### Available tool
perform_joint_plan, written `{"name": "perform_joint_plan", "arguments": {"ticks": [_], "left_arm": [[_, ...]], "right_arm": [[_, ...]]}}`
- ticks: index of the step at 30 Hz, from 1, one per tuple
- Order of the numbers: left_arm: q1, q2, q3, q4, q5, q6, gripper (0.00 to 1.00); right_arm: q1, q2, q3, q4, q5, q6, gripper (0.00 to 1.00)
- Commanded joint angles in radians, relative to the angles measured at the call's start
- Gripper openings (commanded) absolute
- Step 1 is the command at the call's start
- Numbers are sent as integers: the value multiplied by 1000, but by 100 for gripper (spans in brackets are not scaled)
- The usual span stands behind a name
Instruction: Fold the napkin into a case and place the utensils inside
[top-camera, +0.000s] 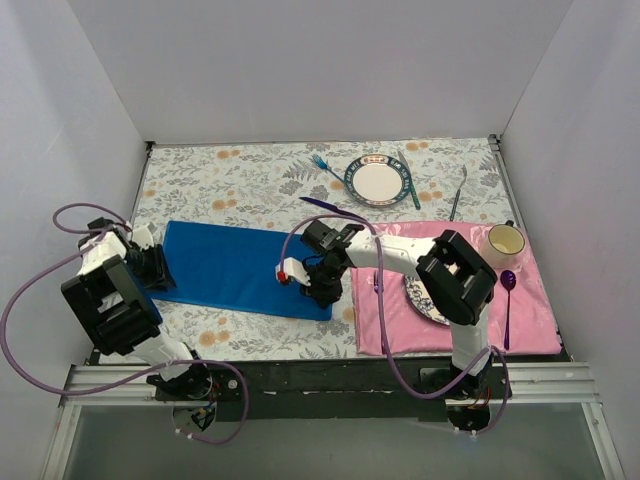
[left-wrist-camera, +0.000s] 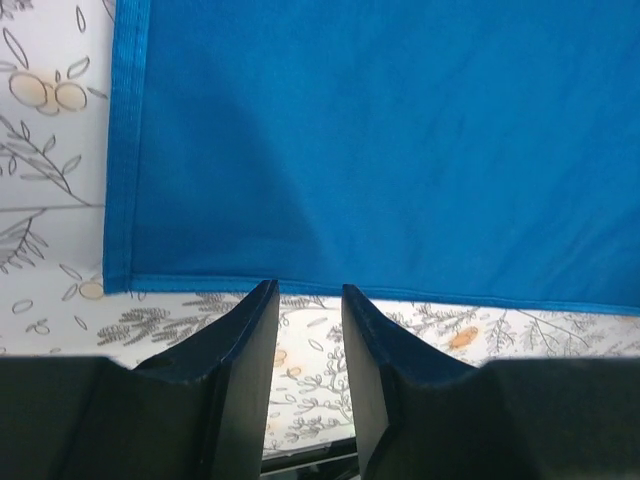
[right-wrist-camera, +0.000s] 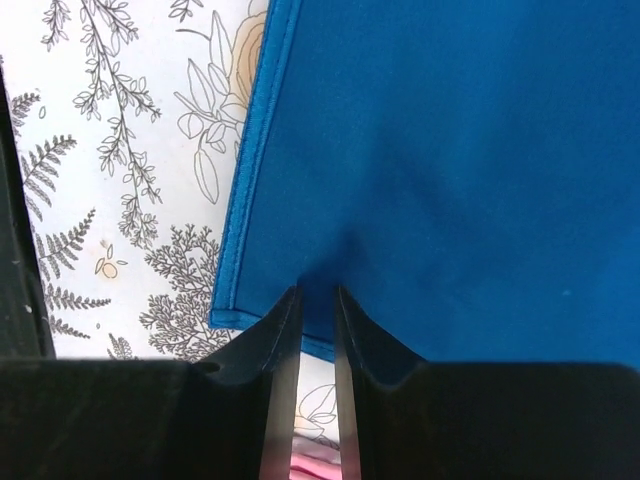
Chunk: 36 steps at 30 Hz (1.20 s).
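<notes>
- napkin (top-camera: 245, 270): bright blue, plain, lying flat on the floral table (top-camera: 250, 180) as a long rectangle, slightly skewed, no wrinkles seen
- napkin edges: stitched hem clear in both wrist views. Left wrist view shows one corner with two straight hems, right wrist view shows another corner, also flat on the table
- left gripper (top-camera: 158, 265) at the napkin's left short end. In the left wrist view (left-wrist-camera: 308, 288) the jaws are parted with bare table between them, tips right at the hem, released and holding nothing
- right gripper (top-camera: 320, 282) at the napkin's right end. In the right wrist view (right-wrist-camera: 317, 288) the jaws are a narrow slit apart, tips just over the cloth near its corner, nothing seen pinched, a small shadow or dimple in the cloth at the tips
- room: bare table beyond the napkin's far long edge and along its near long edge. Left of the napkin little room, the side wall is near
- pink placemat (top-camera: 530, 320) just right of the napkin, a thin strip of table between
- utensils: purple knife (top-camera: 335, 208) just past the napkin's far right corner, light-blue fork (top-camera: 326, 166) farther back, beside a plate (top-camera: 347, 183), both apart from the napkin
</notes>
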Motion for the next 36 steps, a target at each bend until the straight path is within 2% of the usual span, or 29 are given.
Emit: {"name": "perform_joint_plan", "arguments": {"ticks": [1,6,9,11,14,15,18,19,20,23,28,36], "left_arm": [[-30,46,6,97,-48,-50,31],[-87,234,125,160,-93,-126,34],[-106,318,300,120,-79,-154,38],[-104,326,421,86,-13,-145,42],[-109,278,490,30,99,-119,50],[-113,259,494,16,107,-111,53],[-153,179,428,-13,136,-90,56],[-173,137,399,-10,136,-93,56],[-184,110,370,-4,140,-96,56],[-219,32,241,14,160,-128,56],[-276,-48,54,54,138,-174,55],[-285,-22,-13,128,19,-197,53]], "right_arm": [[6,17,25,-46,-77,-2,25],[58,48,71,-66,-261,30,26],[64,55,198,-124,-381,76,32],[14,46,275,-150,-402,108,39],[-115,38,369,-137,-392,170,52],[-144,43,387,-137,-369,170,53],[-224,90,453,-166,-252,124,50],[-245,107,488,-179,-234,92,47],[-250,141,504,-193,-214,76,41],[-253,176,504,-172,-165,47,33],[-255,198,449,-102,-100,23,30],[-247,181,257,-46,-66,-5,26]]}}
